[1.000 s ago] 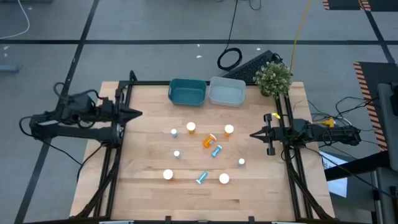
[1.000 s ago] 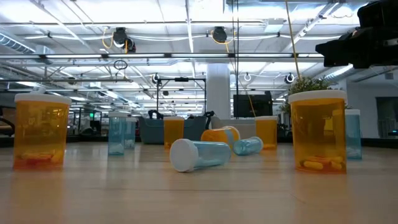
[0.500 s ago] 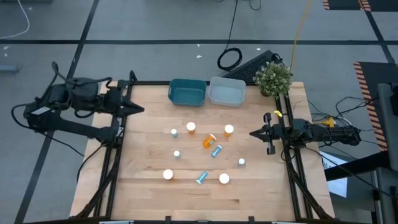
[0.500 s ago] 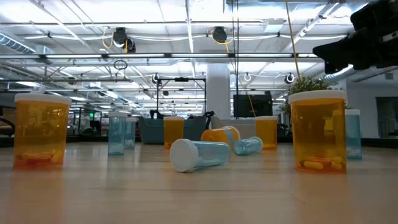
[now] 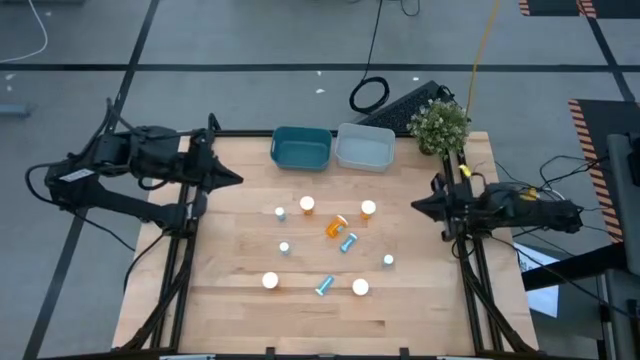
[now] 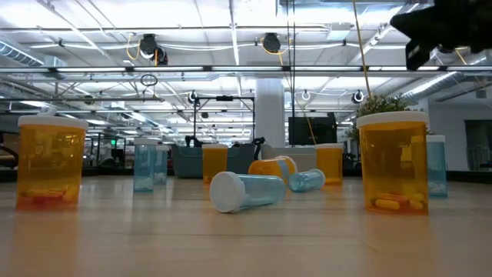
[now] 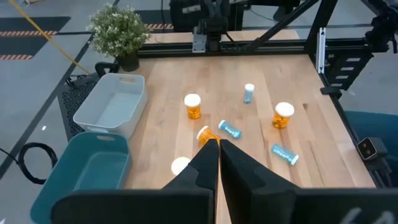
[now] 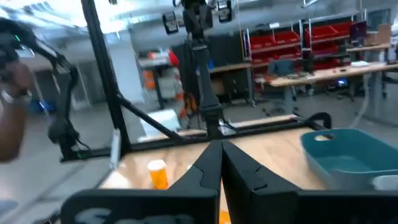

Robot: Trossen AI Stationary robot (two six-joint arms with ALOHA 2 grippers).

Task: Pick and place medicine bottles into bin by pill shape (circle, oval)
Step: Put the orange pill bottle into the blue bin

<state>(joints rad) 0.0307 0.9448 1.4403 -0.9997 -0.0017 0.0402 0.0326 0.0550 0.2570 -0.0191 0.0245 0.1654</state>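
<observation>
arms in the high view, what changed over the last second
The left end effector swung from the table's left edge toward the bins. The right end effector rose slightly at the right edge. Both stayed shut and empty. The orange and pale-blue medicine bottles stayed put.

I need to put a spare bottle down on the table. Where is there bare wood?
The table is bare along its front edge, below the bottles, and down its left side under the left gripper. The middle, in front of the teal bin and clear bin, is crowded.

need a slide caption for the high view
Both arms are at the table's sides, left gripper and right gripper shut, medicine bottles scattered below two bins.
</observation>
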